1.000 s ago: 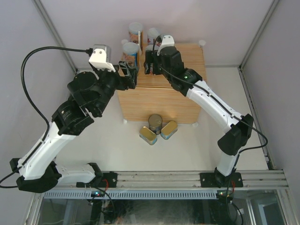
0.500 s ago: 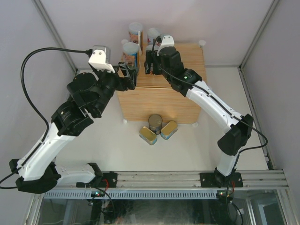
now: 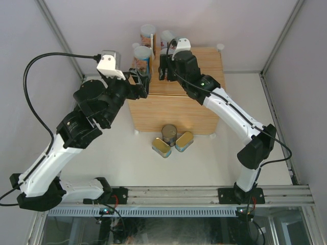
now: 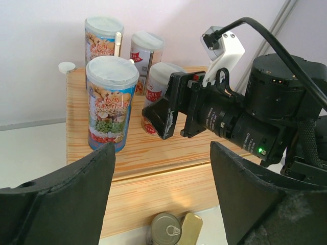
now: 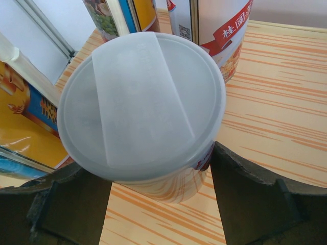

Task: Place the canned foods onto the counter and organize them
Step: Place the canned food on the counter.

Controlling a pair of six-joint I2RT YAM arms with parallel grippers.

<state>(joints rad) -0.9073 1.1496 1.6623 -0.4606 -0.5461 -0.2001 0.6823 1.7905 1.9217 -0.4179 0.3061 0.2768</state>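
Left gripper (image 4: 162,145): jaws wide apart with nothing between them, hanging over the counter's front edge.
Right gripper (image 5: 148,163): one finger on each side of a white-lidded can, close against its wall; I cannot tell whether they press on it.
White-lidded can (image 5: 140,107): upright on the counter top; its plain translucent lid hides most of the label.
Counter (image 3: 173,109): light wood-grain box at the far side of the table.
Readable writing: white characters 桂圆 on a red band of the red-banded can (image 5: 222,30), just behind the straddled one.
Pea-label can (image 4: 112,102): upright near the counter's left edge, pictures of green peas and nuts, small print unreadable; ahead and left of the left gripper, apart from it.
Rear can (image 4: 103,41): upright behind the pea-label can, similar snack pictures.
Table group: dark can (image 3: 169,135) with a ring-pull top, gold tin (image 3: 161,148) and second gold tin (image 3: 184,141), huddled together just before the counter.
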